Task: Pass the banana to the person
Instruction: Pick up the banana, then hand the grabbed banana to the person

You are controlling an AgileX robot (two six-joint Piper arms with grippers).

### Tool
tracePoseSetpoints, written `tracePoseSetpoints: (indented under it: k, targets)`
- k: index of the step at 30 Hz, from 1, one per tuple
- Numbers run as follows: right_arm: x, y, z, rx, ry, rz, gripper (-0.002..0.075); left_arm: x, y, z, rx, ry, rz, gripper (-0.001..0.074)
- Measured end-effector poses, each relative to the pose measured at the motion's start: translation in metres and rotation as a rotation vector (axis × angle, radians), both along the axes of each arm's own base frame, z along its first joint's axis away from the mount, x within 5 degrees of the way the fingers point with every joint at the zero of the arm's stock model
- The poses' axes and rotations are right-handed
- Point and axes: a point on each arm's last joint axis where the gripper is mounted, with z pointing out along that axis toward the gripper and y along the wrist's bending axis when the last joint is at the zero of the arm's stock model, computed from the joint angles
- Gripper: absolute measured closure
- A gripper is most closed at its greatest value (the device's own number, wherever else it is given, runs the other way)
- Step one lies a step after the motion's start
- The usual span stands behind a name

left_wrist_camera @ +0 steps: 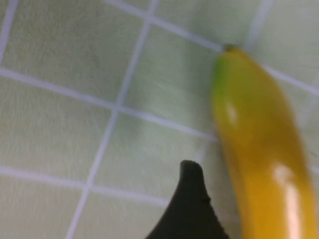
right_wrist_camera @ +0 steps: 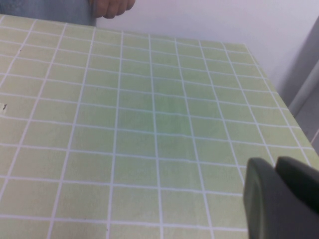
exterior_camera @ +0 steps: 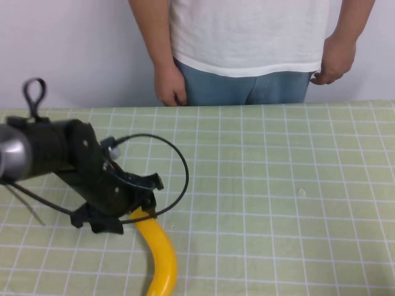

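1. The banana [exterior_camera: 162,256] looks smooth and shiny, with bright spots of light on its yellow skin [left_wrist_camera: 259,149].
2. The left gripper [exterior_camera: 133,206], low over the table at the banana's end, looks like dull black plastic.
3. The right gripper [right_wrist_camera: 281,199], over the table's bare side, looks matt dark grey.
4. The tablecloth [exterior_camera: 278,185] looks like soft, flat cloth.
5. The person [exterior_camera: 247,37] wears a soft white cloth shirt.

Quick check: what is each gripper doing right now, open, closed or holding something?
Left gripper: low over the banana at the near left; open.
Right gripper: over bare tablecloth, holding nothing, looks shut.
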Motion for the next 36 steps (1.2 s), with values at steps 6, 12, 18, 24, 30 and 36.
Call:
tracePoseSetpoints:
  k: [6,12,18,24,30,36]
  targets:
    - [0.000,0.000,0.000,0.000,0.000,0.000,0.0733,0.010,-0.004,-0.025,-0.005,-0.007,0.038,0.0265]
    - [0.000,0.000,0.000,0.000,0.000,0.000,0.0733,0.012,-0.004,-0.030,0.003,-0.028,-0.031,0.0465]
    - [0.000,0.000,0.000,0.000,0.000,0.000,0.0733,0.009,-0.007,-0.027,0.010,-0.021,-0.205,0.0463]
    - [0.000,0.000,0.000,0.000,0.000,0.000,0.0733,0.021,-0.014,0.012,0.024,-0.083,-0.423,0.0463]
    - [0.000,0.000,0.000,0.000,0.000,0.000,0.0733,0.041,-0.022,0.093,-0.002,-0.353,-0.465,0.0463]
    - [0.000,0.000,0.000,0.000,0.000,0.000,0.0734,0.039,-0.048,0.170,0.001,-0.607,-0.652,0.0463]
